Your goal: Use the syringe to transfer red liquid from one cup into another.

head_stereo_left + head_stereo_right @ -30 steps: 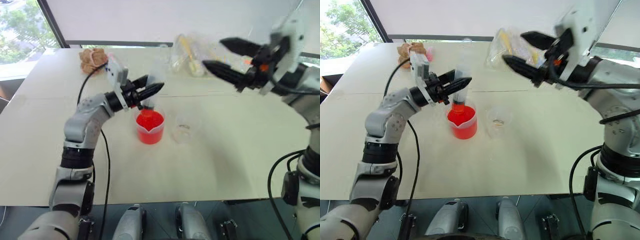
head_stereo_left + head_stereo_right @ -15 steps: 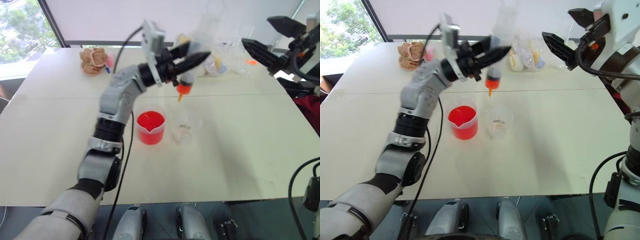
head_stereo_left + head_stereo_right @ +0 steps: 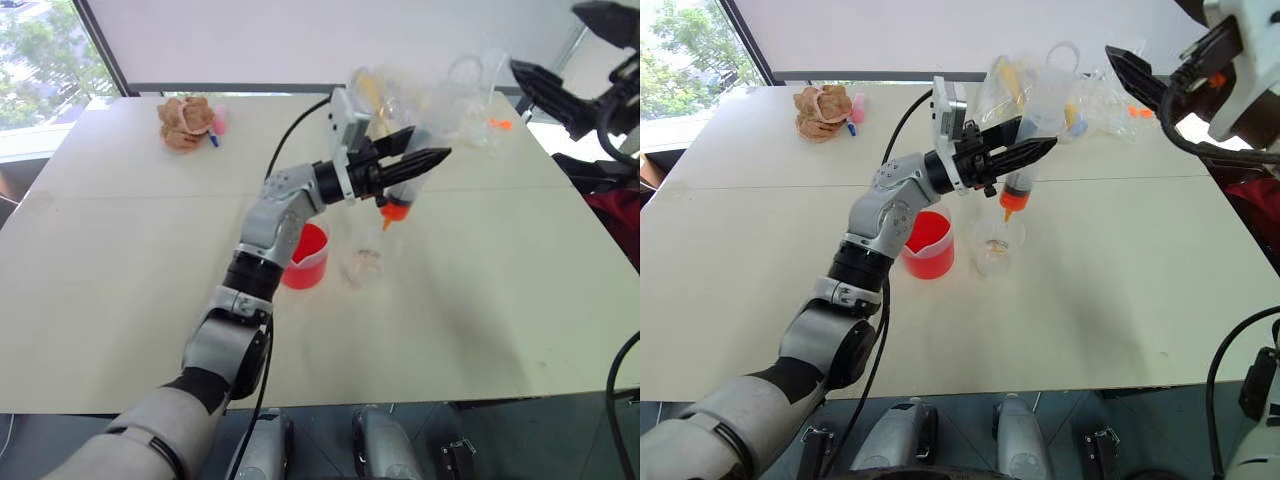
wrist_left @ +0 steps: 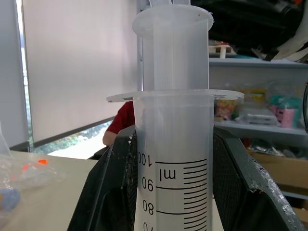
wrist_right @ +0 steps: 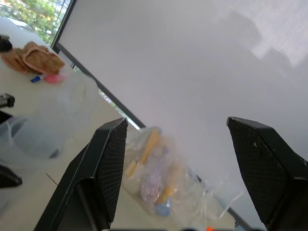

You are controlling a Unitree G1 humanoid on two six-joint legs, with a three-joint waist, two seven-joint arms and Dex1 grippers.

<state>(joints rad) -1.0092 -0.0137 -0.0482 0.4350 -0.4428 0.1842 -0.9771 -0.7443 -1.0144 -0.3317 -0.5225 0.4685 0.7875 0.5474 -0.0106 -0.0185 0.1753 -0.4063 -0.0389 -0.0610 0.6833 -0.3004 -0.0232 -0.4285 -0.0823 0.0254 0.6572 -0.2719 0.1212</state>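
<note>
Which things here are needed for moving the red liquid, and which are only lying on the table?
Needed for the job:
- syringe, held in the left gripper
- red liquid in the spouted beaker
- small cup, under the syringe tip

Only lying about:
- clear bag of small items
- brown crumpled thing
- pink thing beside it

You have one syringe (image 3: 1025,150), one spouted beaker (image 3: 928,246) of red liquid (image 3: 923,237) and one small clear cup (image 3: 997,248) on the one table (image 3: 1120,290). Count two pincers: left pincer (image 3: 1035,150), right pincer (image 5: 192,154). Far off lie one tan bundle (image 3: 820,102) and several clear bags (image 3: 1080,90).
</note>
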